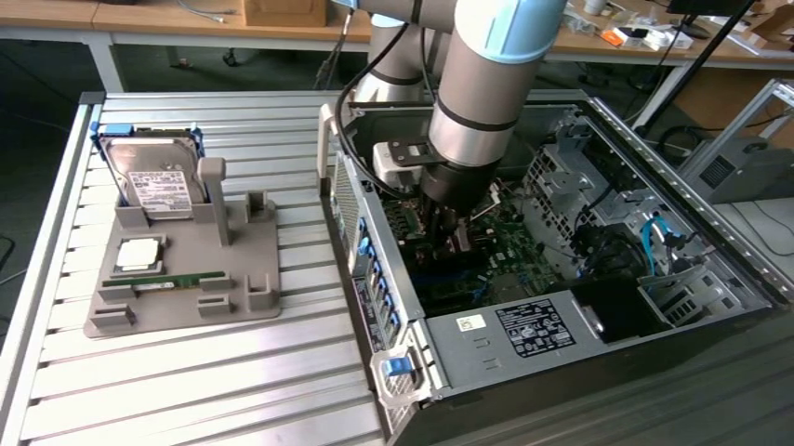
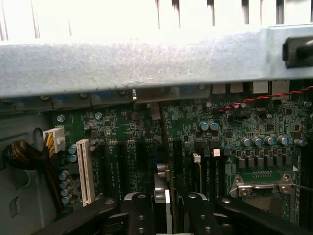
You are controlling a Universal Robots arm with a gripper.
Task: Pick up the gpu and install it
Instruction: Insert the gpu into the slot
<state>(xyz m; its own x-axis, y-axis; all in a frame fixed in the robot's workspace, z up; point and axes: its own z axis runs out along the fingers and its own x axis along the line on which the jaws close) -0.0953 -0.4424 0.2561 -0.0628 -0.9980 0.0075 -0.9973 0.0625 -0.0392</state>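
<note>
My gripper is down inside the open computer case, just above the green motherboard. It is shut on the gpu, a thin dark card with a silvery edge that I see edge-on between the two black fingers. The card stands upright over the dark expansion slots in the middle of the motherboard. Whether its lower edge touches a slot is hidden. In the exterior view the gpu shows as a small dark piece under the wrist.
On the ribbed table, a grey holder carries a hard drive, a processor and a green memory stick. In the case are a white slot, a processor socket, a power supply and drive cages.
</note>
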